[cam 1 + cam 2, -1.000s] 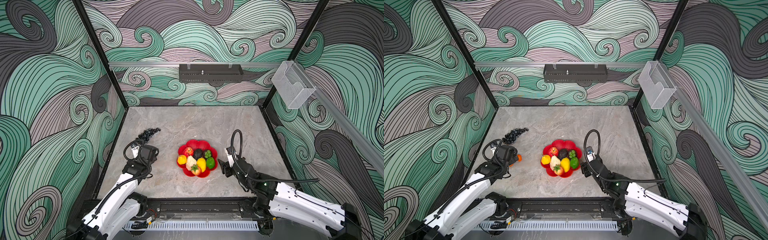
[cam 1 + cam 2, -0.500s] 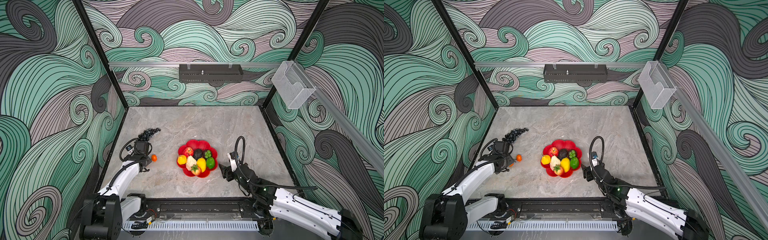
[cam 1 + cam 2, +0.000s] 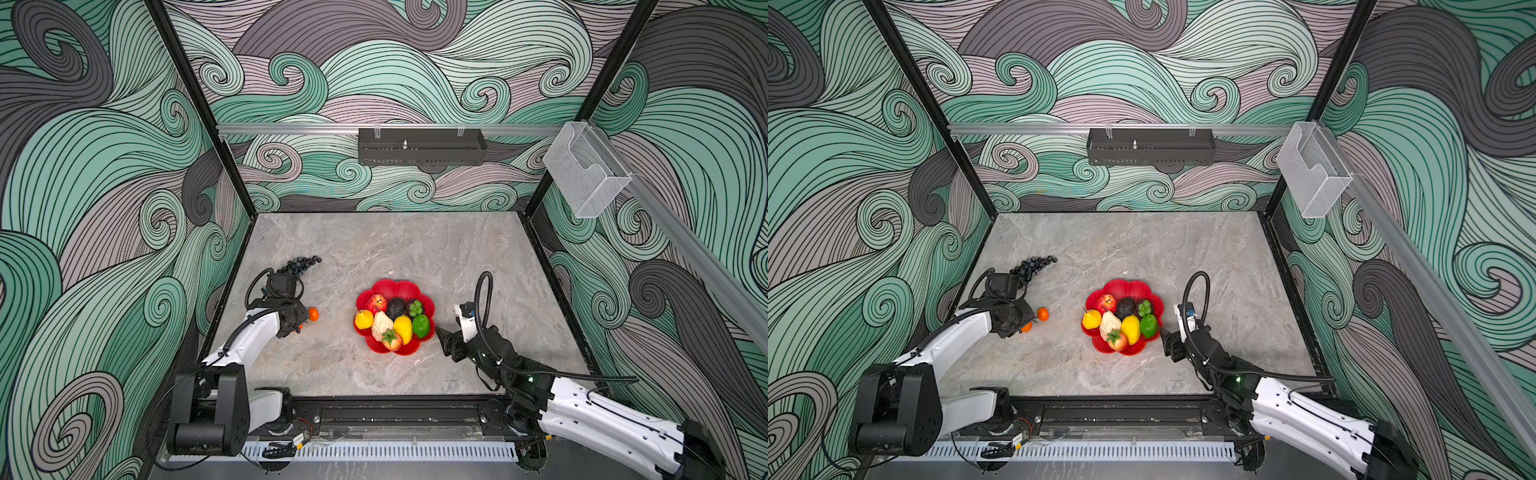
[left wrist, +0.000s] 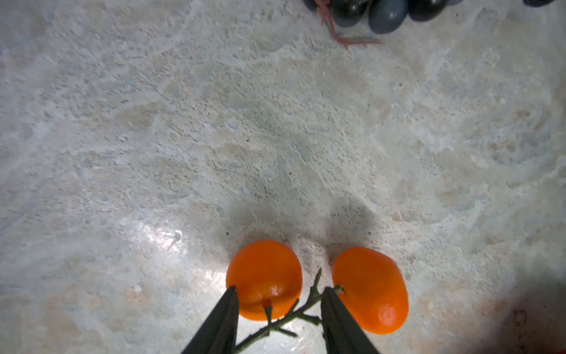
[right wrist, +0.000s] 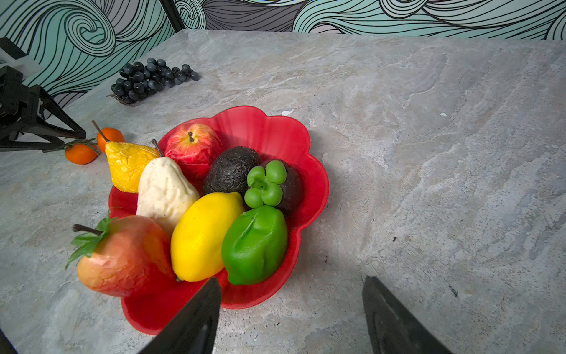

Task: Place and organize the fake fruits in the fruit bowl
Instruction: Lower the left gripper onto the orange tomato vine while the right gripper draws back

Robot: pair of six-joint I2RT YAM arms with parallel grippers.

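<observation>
Oranges (image 4: 265,275), two on one twig, lie on the tabletop (image 4: 275,138) left of the bowl (image 3: 395,286). My left fingers (image 4: 220,325) straddle their twig, parted. My right fingers (image 5: 196,318) gape empty beside the bowl.

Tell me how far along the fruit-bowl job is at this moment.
Done: apple, avocado, lemon, lime and others sit in the fruit bowl. In hand: the left gripper straddles the stem joining the two oranges, not yet clamped. Remaining: oranges and grape bunch lie on the table. The right gripper is open beside the bowl.
</observation>
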